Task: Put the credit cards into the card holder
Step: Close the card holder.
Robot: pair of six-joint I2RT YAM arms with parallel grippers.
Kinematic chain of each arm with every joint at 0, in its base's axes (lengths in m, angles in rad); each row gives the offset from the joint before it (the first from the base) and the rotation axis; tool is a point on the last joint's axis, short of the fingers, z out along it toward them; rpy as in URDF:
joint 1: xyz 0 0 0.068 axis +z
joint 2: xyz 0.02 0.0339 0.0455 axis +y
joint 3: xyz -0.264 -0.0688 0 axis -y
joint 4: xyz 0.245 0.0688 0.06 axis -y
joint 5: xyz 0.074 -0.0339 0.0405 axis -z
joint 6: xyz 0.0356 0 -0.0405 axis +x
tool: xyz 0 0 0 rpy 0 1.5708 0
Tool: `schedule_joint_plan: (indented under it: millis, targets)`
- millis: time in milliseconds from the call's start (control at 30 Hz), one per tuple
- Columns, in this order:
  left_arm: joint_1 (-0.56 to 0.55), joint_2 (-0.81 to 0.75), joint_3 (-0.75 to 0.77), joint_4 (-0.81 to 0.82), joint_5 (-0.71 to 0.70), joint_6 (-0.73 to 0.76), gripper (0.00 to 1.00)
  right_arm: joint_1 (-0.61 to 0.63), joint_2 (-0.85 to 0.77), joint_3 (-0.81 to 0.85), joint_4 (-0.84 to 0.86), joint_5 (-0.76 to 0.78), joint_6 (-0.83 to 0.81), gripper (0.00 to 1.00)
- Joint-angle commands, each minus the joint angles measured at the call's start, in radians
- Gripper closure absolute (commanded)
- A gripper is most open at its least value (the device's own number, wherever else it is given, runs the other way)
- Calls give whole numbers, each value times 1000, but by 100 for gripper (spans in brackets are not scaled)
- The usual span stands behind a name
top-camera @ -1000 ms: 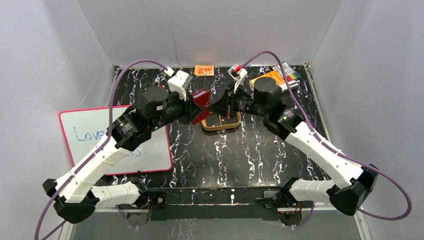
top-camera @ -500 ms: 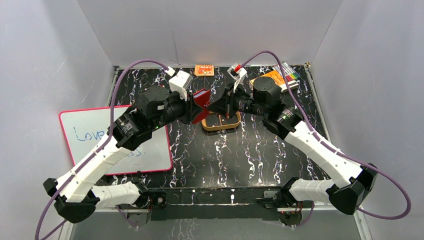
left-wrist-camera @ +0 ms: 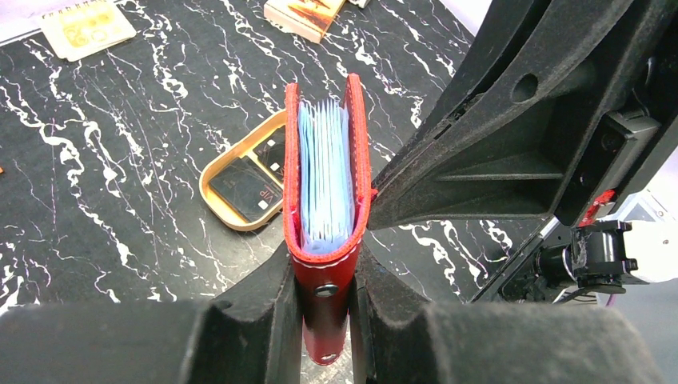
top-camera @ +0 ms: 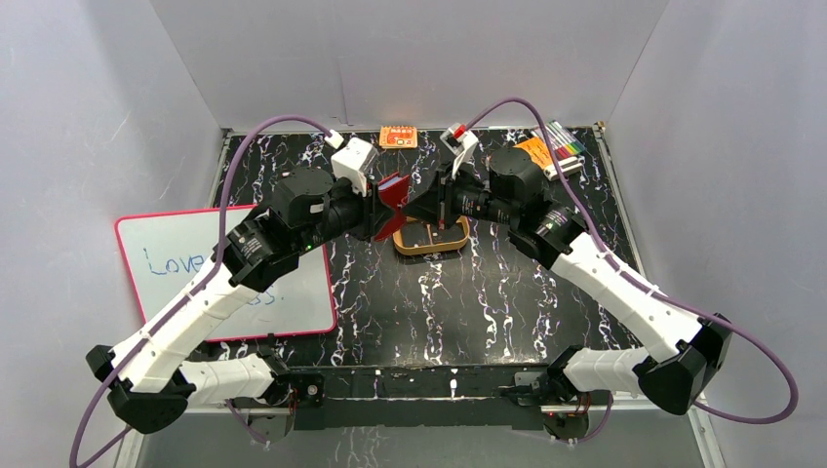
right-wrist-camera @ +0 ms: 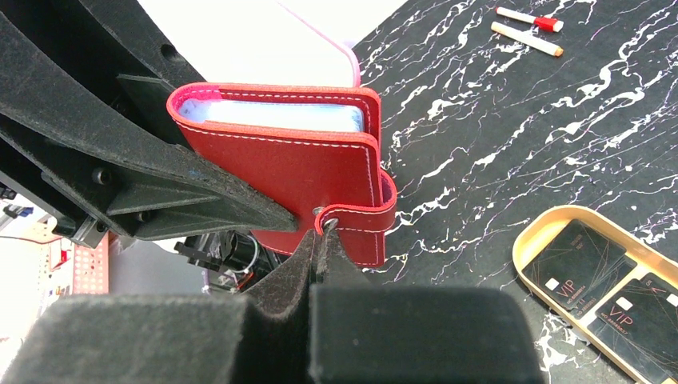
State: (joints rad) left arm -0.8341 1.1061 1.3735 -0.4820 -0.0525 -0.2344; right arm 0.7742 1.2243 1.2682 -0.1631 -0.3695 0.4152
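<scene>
Over black marbled tabletop (top-camera: pixel 488 292), left gripper (left-wrist-camera: pixel 324 276) clamps the stitched red leathery card holder (right-wrist-camera: pixel 304 168); right gripper (right-wrist-camera: pixel 320 236) pinches its snap tab (right-wrist-camera: pixel 382 210).

The left arm (top-camera: pixel 185 322) and right arm (top-camera: pixel 624 288) share white link shells, black joint housings and black bases at the table's (top-camera: pixel 468 302) near edge. A purple cable (top-camera: pixel 283 118) trails each. The gripper fingers (left-wrist-camera: pixel 512 136) are matte black, coarse-grained and pierced by round holes.
</scene>
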Motion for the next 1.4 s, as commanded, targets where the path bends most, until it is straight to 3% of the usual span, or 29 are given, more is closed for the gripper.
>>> schedule_joint_plan:
  millis: [0,1367]
  targets:
    - [-27,4,19,39,92,-2,100,15,11,62,71,-11,7,100]
    - [-98,10,25,167,438,-124,100,62,107,106,82,11,28,100]
